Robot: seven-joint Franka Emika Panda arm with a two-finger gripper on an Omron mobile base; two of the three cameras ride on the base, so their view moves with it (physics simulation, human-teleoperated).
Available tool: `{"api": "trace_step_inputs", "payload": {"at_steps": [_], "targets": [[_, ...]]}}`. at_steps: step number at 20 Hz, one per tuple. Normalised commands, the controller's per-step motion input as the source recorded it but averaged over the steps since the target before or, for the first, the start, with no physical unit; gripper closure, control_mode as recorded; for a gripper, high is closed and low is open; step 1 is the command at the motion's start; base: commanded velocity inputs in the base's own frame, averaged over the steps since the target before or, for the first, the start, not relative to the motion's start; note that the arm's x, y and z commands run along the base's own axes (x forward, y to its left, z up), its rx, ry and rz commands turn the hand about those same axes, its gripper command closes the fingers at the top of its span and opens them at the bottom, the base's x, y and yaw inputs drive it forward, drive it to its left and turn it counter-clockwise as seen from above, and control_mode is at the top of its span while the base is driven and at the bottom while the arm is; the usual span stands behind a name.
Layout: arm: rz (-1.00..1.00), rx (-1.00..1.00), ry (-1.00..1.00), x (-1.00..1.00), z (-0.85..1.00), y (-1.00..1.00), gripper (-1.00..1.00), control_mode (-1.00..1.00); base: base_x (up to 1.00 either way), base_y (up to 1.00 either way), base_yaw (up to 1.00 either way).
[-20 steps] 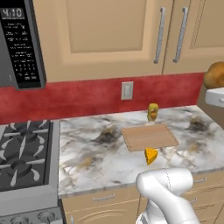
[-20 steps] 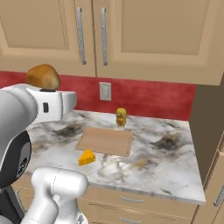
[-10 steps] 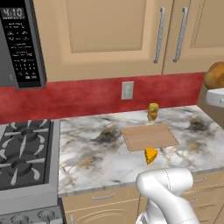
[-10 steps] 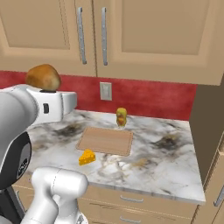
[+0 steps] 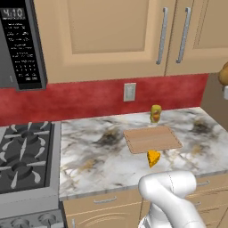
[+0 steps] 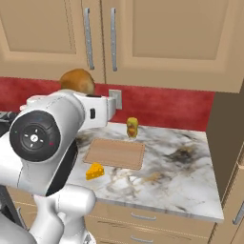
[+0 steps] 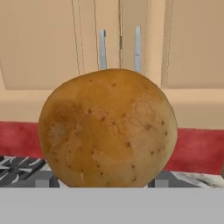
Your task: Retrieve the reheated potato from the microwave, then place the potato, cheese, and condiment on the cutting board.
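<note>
I have the potato [image 7: 108, 129] in the gripper [image 7: 108, 186] right now: in the hand view it sits square in front of the camera, close and steady, with the jaws spread wide around its lower body, and in the right base view I can see it riding up at cabinet height, out over the near side of the counter and not yet above the cutting board [image 6: 115, 153]. I judge it a dense, fairly heavy lump for its size, stiff enough that the fingers will not sink in, with a rough skin that should give decent friction; but it is rounded everywhere, so a hold off its middle could let it roll or squirt out. I would keep the grip across its widest girth and set it down low, since a round thing may wander once freed. The cheese [image 5: 153, 158] lies on the marble just beside the board's near edge; it looks light and a bit soft, best pinched across its flat faces. The bottle [image 5: 155, 113] stands upright just behind the board, probably smooth and easy to tip, so I would take it round the middle.
</note>
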Motion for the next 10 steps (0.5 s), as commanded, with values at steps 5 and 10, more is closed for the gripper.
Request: {"api": "trace_step_inputs", "payload": {"at_steps": [5,10], "targets": [[0.07,0.0,0.0,0.19,-0.38,-0.05,1.0,-1.0,0.0,0.0,0.0],[0.05,0.0,0.0,0.4,-0.45,0.0,1.0,-1.0,0.0,0.0,0.0]]}}
